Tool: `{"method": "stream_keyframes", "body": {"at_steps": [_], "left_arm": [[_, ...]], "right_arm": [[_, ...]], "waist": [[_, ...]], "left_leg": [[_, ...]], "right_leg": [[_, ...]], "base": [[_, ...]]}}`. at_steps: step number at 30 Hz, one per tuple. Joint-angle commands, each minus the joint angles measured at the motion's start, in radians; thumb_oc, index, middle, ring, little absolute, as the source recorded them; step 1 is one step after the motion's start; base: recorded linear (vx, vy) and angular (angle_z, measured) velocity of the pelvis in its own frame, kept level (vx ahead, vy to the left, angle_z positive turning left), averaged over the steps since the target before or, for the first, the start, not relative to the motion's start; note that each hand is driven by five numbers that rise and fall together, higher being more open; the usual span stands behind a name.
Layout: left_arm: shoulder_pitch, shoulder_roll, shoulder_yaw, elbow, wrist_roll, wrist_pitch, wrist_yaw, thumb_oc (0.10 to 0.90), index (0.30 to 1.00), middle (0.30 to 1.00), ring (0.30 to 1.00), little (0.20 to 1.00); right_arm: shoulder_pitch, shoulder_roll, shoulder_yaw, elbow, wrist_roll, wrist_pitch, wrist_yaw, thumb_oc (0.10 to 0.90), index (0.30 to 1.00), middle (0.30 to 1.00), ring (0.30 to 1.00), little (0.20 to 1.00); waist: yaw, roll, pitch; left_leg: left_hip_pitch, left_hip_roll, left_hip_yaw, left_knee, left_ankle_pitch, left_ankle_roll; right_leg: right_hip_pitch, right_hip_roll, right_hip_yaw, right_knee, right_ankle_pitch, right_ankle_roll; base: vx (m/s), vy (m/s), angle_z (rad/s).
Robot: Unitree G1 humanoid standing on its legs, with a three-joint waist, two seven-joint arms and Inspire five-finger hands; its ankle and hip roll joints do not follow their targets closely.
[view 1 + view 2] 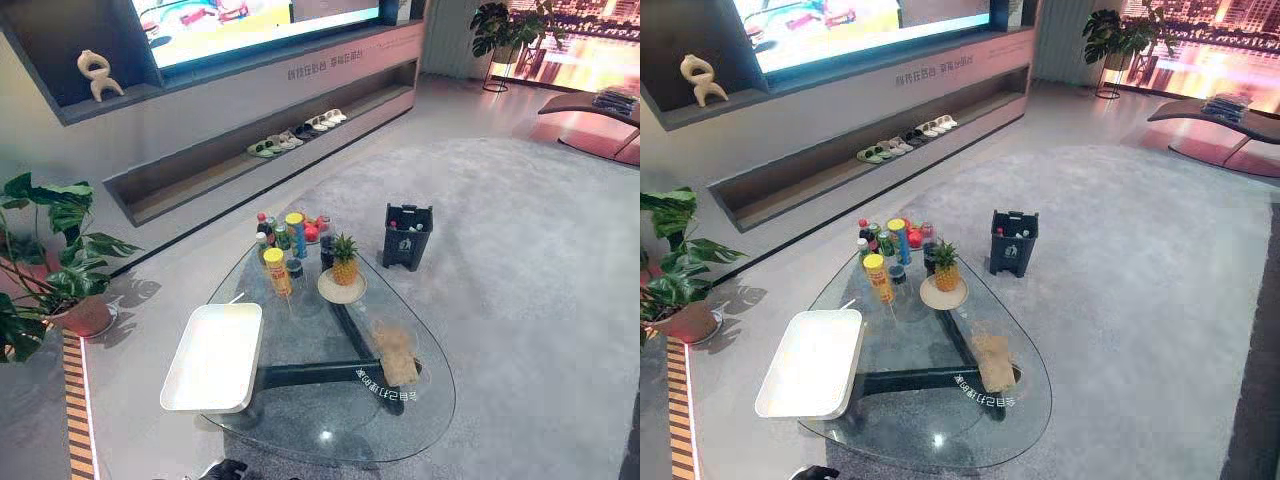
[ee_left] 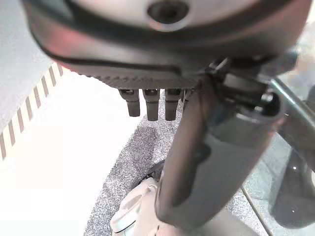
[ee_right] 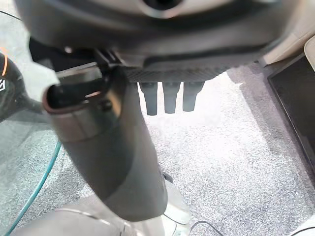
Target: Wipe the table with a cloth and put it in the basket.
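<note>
Grey carpet (image 1: 520, 260) lies open around the glass table (image 1: 330, 405), centre frame. Tan cloth (image 1: 396, 352) lies crumpled on the glass, lower right (untouched); dark basket (image 1: 407, 237) stands on carpet beyond the far edge. Left hand (image 2: 138, 59) and right hand (image 3: 197, 49) hang relaxed, empty.

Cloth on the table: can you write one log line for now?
cloth: crumpled on glass table, untouched | basket: on floor beyond table | left hand: open, empty | right hand: open, empty
</note>
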Motion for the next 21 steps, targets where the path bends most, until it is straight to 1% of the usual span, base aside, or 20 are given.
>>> {"method": "stream_keyframes", "body": {"at_steps": [1, 9, 21], "left_arm": [[-0.080, 0.007, 0.013, 0.067, 0.004, -0.013, -0.004, 0.800, 0.900, 0.900, 0.900, 0.900], [-0.085, 0.008, 0.020, 0.069, 0.007, -0.011, -0.004, 0.800, 0.900, 0.900, 0.900, 0.900], [-0.088, 0.006, 0.016, 0.066, -0.001, 0.003, 0.005, 0.800, 0.900, 0.900, 0.900, 0.900]], "right_arm": [[-0.061, -0.016, 0.008, 0.044, -0.036, 0.000, -0.009, 0.800, 0.900, 0.900, 0.900, 0.900], [-0.057, -0.012, 0.011, 0.046, -0.034, -0.001, -0.008, 0.800, 0.900, 0.900, 0.900, 0.900], [-0.058, -0.012, 0.015, 0.048, -0.024, 0.000, -0.010, 0.800, 0.900, 0.900, 0.900, 0.900]], "waist": [[0.029, -0.032, 0.045], [0.029, -0.035, 0.044], [0.025, -0.027, 0.047]], "left_leg": [[0.057, -0.048, 0.024, 0.006, -0.139, 0.023], [0.060, -0.048, 0.026, 0.006, -0.142, 0.023], [0.062, -0.050, 0.020, 0.006, -0.142, 0.025]], "right_leg": [[-0.044, -0.010, -0.046, 0.004, 0.022, 0.023], [-0.042, -0.010, -0.047, 0.004, 0.020, 0.022], [-0.038, -0.009, -0.046, 0.004, 0.017, 0.017]], "base": [[0.15, 0.003, -0.66], [0.00, 0.000, 0.00], [0.00, 0.000, 0.00]]}}
